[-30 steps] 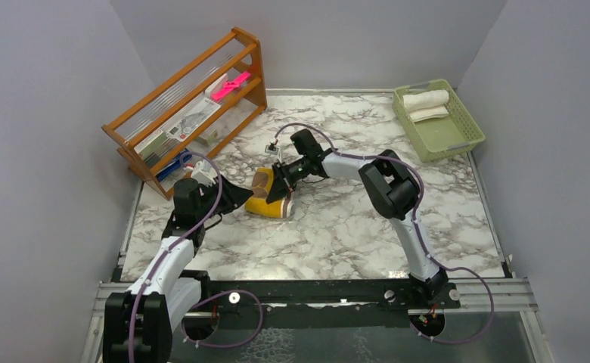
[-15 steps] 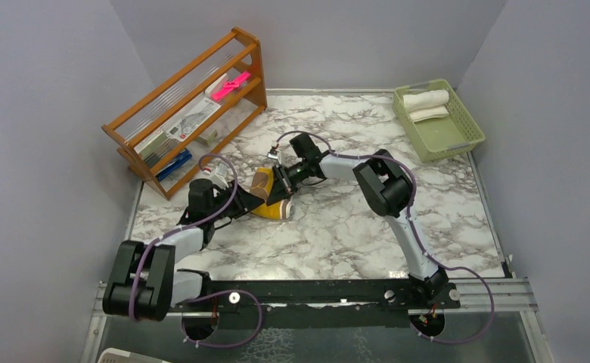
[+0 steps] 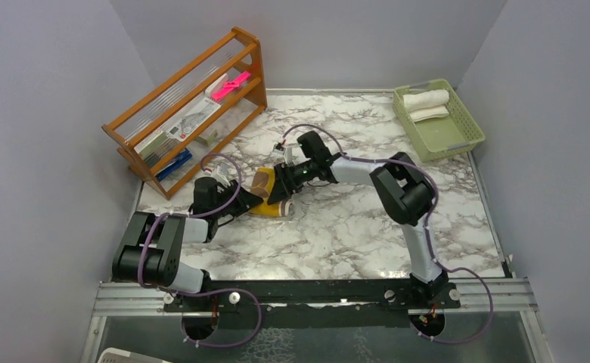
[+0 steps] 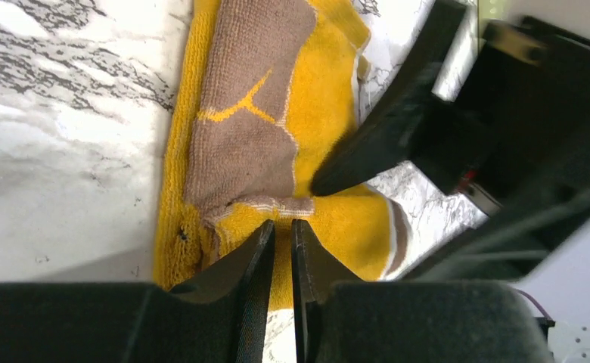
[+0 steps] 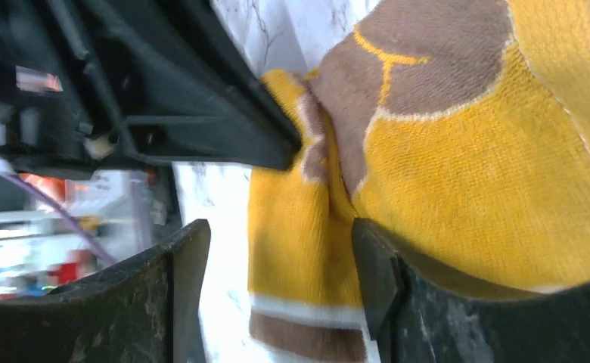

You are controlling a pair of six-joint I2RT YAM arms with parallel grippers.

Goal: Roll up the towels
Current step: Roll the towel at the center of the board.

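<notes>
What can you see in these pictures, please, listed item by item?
yellow towel: one, mustard yellow and brown, bunched near the table's middle, between the two grippers
white towel: rolled, cream-white, in the basket; one or two, hard to tell
basket: one, green, back right corner
rack: one, orange-brown wood, back left
pink item: one, pink, on the rack's upper shelf
blue item: one, blue, on the rack's lowest shelf
table: one, white marble with grey veins, under everything
left gripper: one, black, fingers nearly together at the yellow towel's edge
right gripper: one, black, fingers apart with the yellow towel between them
</notes>
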